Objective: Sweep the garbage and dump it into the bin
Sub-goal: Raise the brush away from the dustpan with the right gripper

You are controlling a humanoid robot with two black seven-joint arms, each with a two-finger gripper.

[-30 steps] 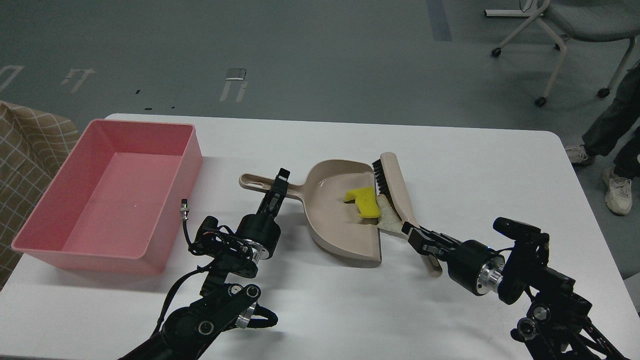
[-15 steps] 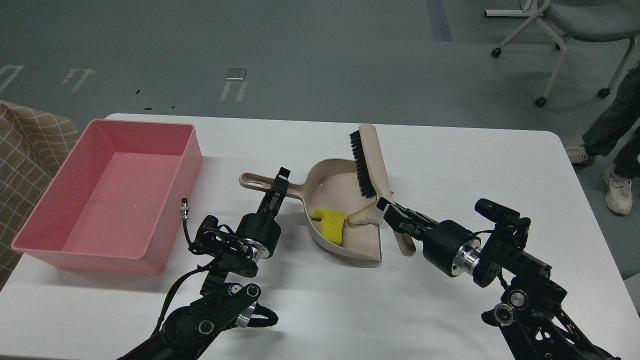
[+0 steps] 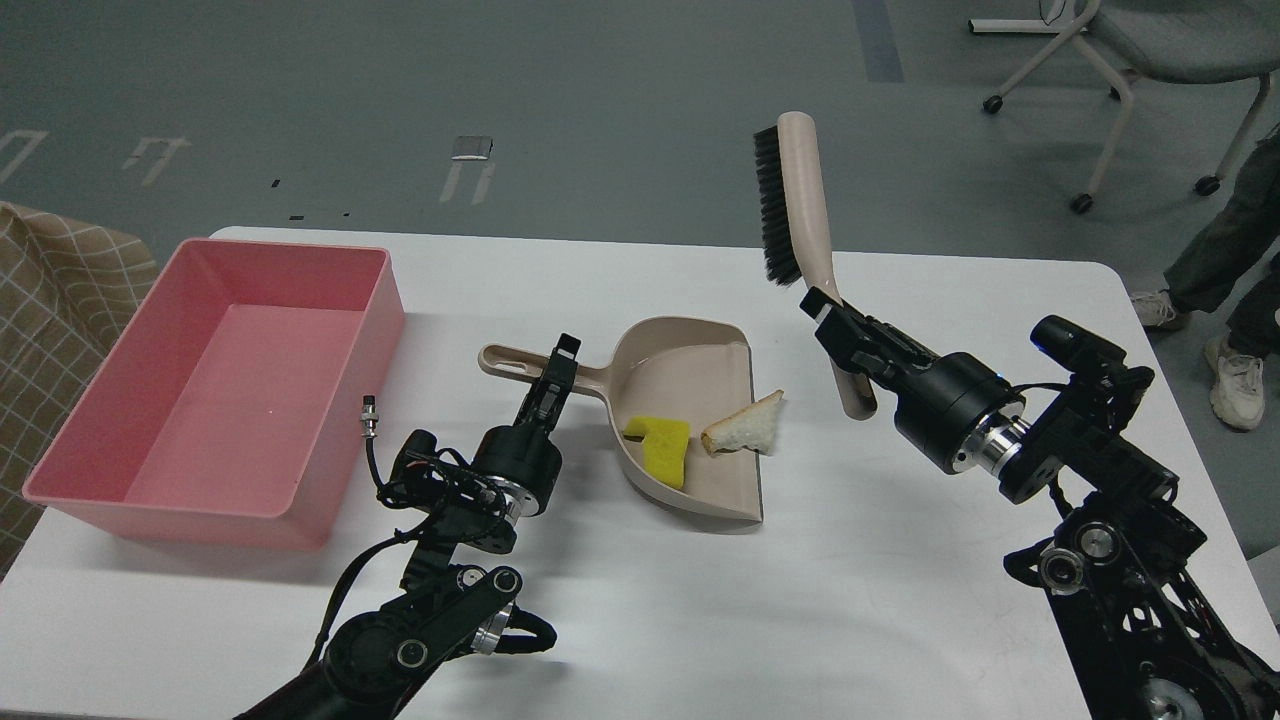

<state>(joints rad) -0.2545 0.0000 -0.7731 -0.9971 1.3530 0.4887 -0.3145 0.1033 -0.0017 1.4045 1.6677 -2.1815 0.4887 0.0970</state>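
A beige dustpan (image 3: 690,400) lies on the white table (image 3: 900,600), its mouth facing right. The yellow sponge block (image 3: 662,446) lies inside it near the front wall. The white bread slice (image 3: 745,430) rests across the pan's open lip. My left gripper (image 3: 556,377) is shut on the dustpan's handle (image 3: 510,363). My right gripper (image 3: 835,325) is shut on the handle of a beige brush (image 3: 795,200) with black bristles, held upright in the air right of the pan. The pink bin (image 3: 215,400) stands empty at the left.
A checked cloth (image 3: 50,300) lies off the table's left edge. An office chair (image 3: 1150,60) and a person's legs (image 3: 1230,260) are beyond the table's right side. A cable plug (image 3: 370,418) sticks out near the bin's right wall.
My right gripper swept the sponge and bread leftward into the pan, then lifted the brush up and to the right, clear of the table. The left gripper and the pan stayed put.
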